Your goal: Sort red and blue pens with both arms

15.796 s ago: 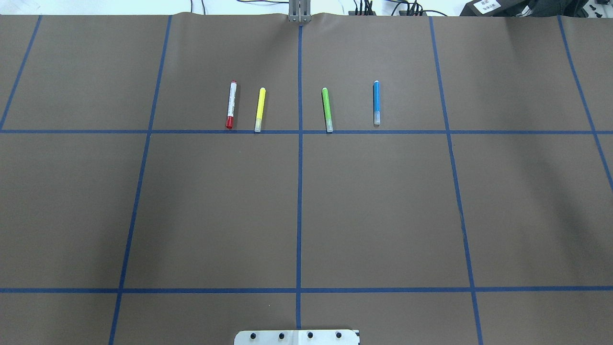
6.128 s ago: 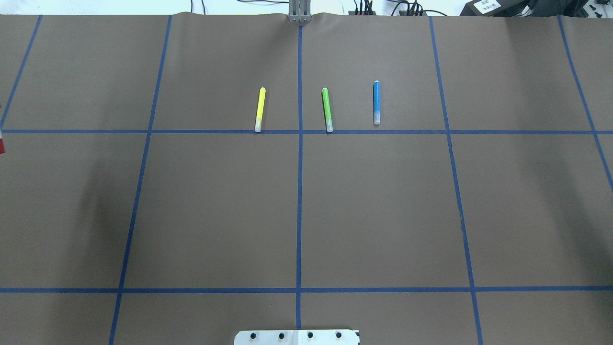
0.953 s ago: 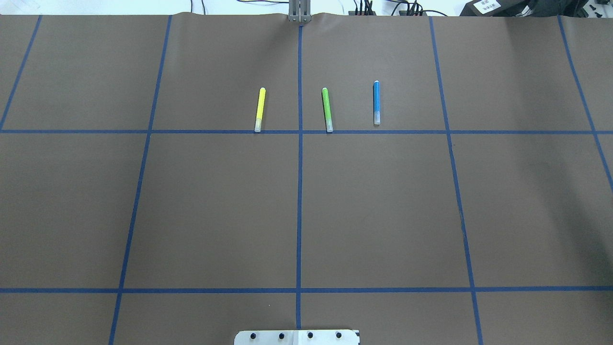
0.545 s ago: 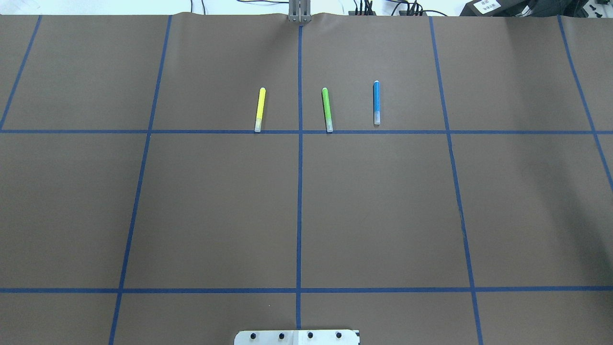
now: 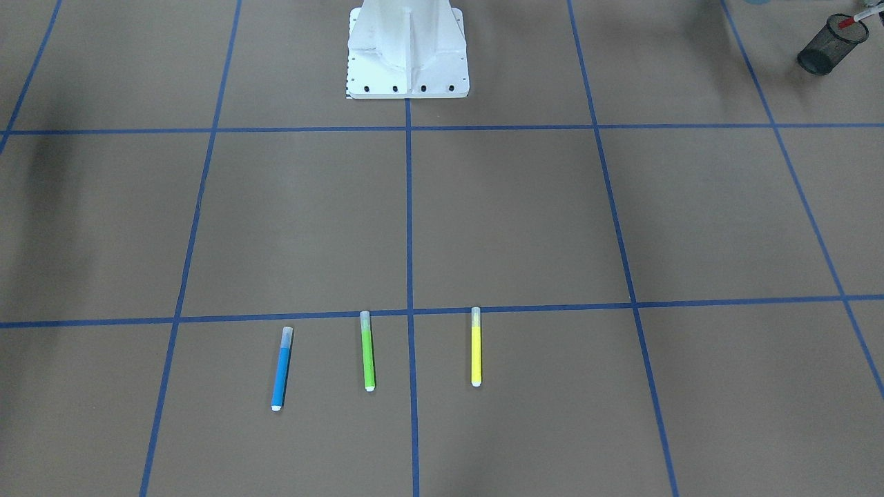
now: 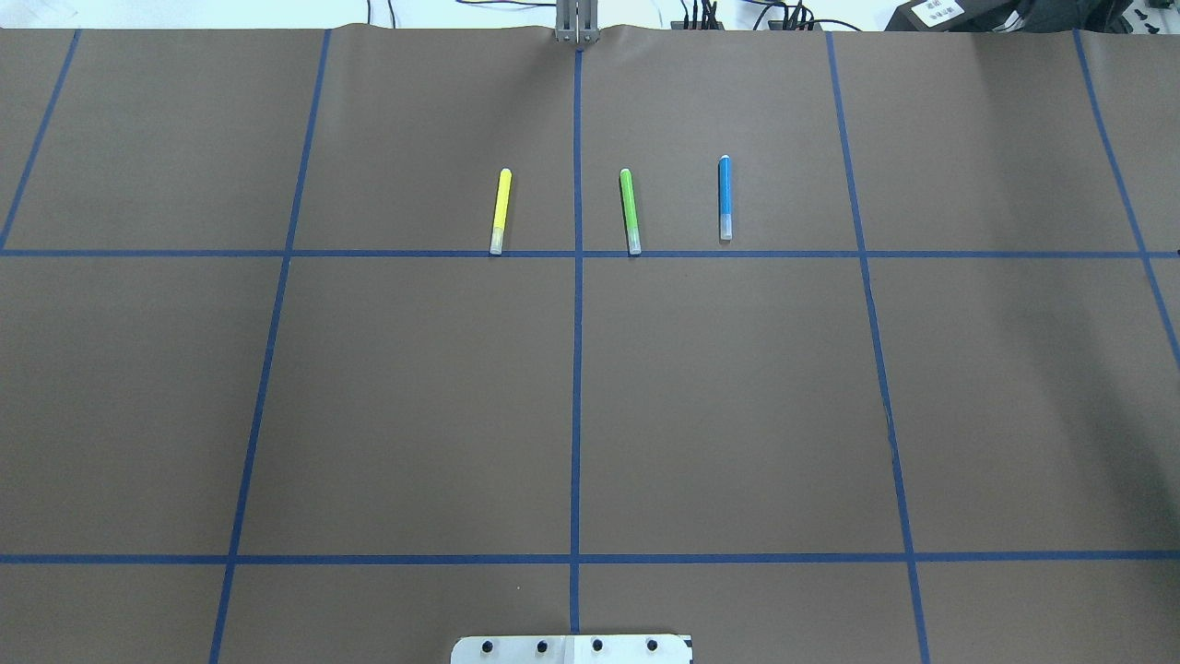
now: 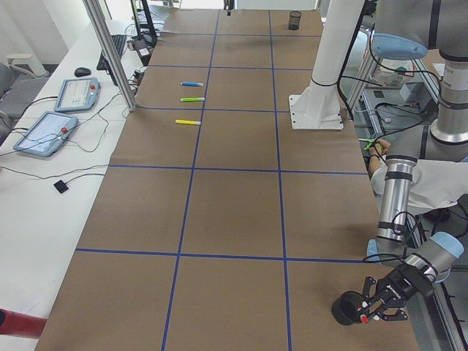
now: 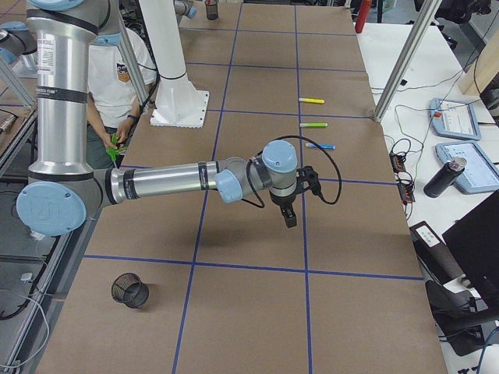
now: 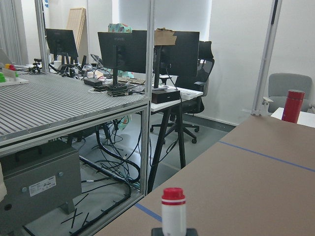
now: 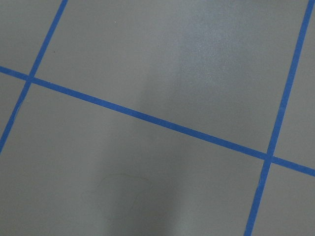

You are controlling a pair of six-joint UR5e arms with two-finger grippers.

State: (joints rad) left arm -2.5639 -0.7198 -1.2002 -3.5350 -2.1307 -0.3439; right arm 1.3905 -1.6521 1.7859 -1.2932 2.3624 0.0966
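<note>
Red pen (image 5: 853,18) was at the mouth of the cup (image 5: 822,54) at the desk's (image 6: 415,406) left end, still between the left gripper's fingers, grip indeterminable. Blue pen (image 6: 725,198) lay near the far edge, awaiting right gripper (image 8: 290,220), state likewise indeterminable.

The brown paper sheet (image 6: 415,397) over the table is lying matt and smooth, its blue tape lines (image 6: 576,369) giving off a faint sheen. The blue pen (image 6: 725,197), green pen (image 6: 630,210) and yellow pen (image 6: 499,210) are showing smooth plastic barrels with frosted clear caps. The right arm (image 8: 168,182) is gleaming along its tube as bare silver metal, while the mesh cup (image 8: 130,290) is looking like dull black wire.
</note>
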